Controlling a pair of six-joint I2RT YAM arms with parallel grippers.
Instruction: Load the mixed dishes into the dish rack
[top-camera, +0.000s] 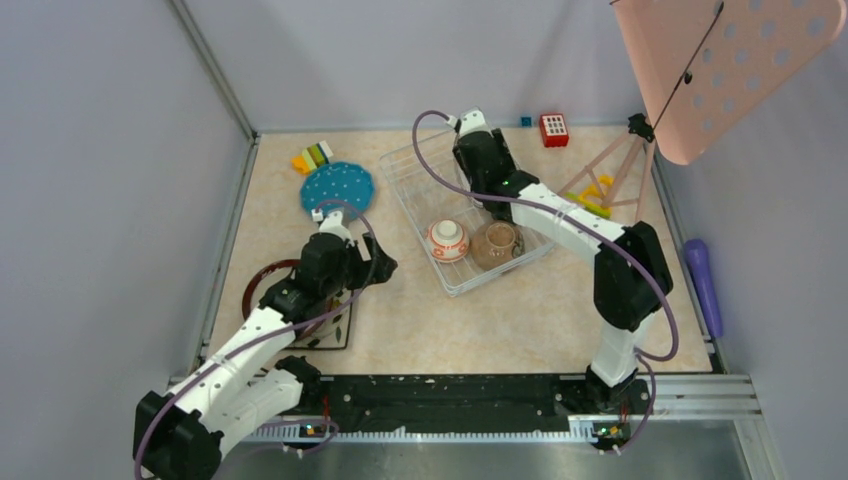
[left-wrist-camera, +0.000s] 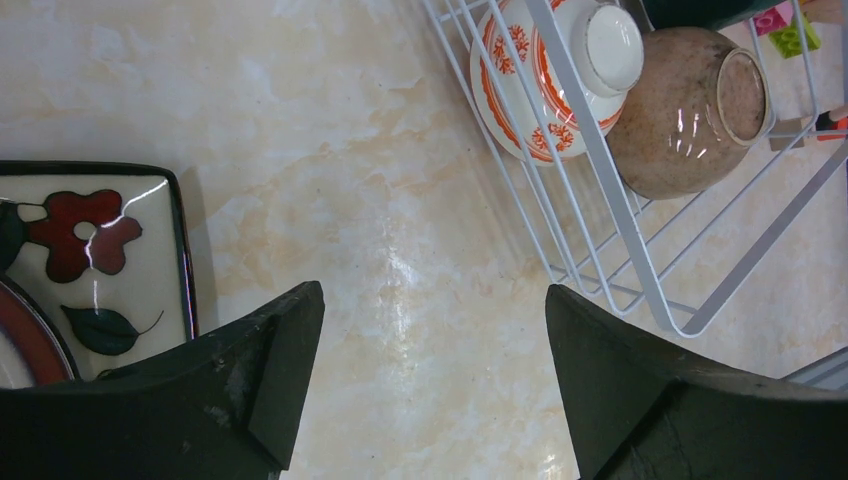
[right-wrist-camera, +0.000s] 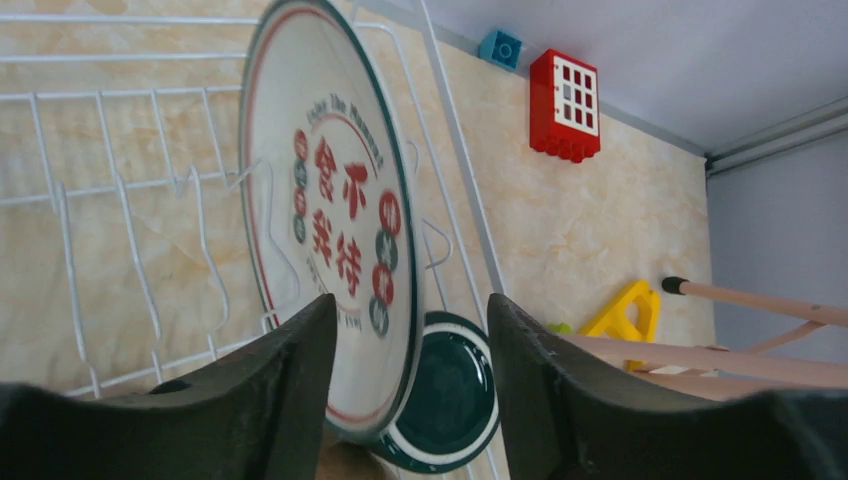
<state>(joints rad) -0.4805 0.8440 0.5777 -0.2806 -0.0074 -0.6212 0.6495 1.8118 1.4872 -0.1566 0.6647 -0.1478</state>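
Your right tool (right-wrist-camera: 410, 300) sits lowest and closest in its wrist view, jaws parted to either side of the bottom rim of the grey-rimmed round plate with red characters (right-wrist-camera: 330, 200). One finger is at the plate's face. The other stands clear of it with a gap showing, so the tool is open and not clamping. That plate is white with a thin red line inside its grey rim and a ring of red and dark characters, and it stands on edge among the wires of the dish rack (top-camera: 412, 205), towards the rack's far end. Just beside it, on the side of the clear finger, you can see the dark green mug (right-wrist-camera: 450, 400), round with a pale edge; it too is inside the rack. At the rack's near end the orange-white bowl (top-camera: 447, 240) and the brown bowl (top-camera: 497, 243) sit side by side, mouths down and foot rings up, almost touching. Your left tool (left-wrist-camera: 432, 290) is wide open and holds nothing, hanging over bare table (left-wrist-camera: 330, 150) left of the rack. The square leaf-patterned plate (left-wrist-camera: 100, 260), white with a dark border, red flower and green leaves, lies flat on the table just beyond the tool's left finger, well apart from the rack. The blue white-dotted round plate (top-camera: 337, 187) lies flat near the rack's far left corner, outside it.
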